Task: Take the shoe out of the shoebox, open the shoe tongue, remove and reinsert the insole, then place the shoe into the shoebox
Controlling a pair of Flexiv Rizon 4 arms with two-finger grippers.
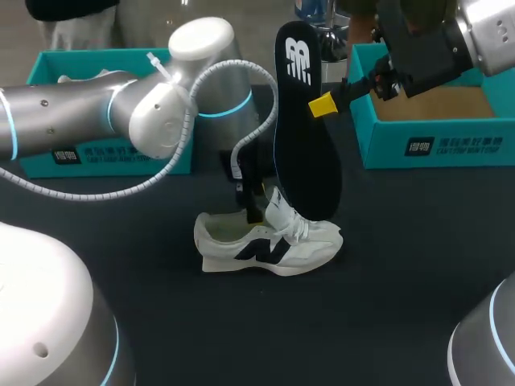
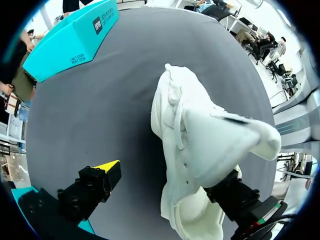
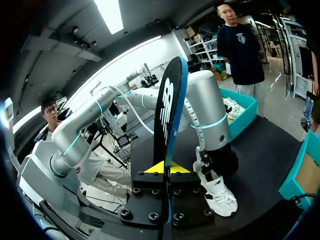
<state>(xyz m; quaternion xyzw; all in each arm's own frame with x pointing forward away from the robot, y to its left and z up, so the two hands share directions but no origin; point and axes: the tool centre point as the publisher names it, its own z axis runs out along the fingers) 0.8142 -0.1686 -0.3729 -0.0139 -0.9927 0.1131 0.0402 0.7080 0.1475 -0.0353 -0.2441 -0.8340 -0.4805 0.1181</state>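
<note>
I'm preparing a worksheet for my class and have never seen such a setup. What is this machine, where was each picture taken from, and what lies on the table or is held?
It is a robot with two arms at a dark table. One picture looks down from above; the two round ones come from cameras on the wrists. A white shoe lies on the table, with the left shoebox and right shoebox behind it. The right gripper pinches the black insole upright. The left gripper is open, one finger at the shoe.

shoe (image 1: 269, 248): white, standing on sole | insole (image 1: 306, 153): black, out, upright
</note>
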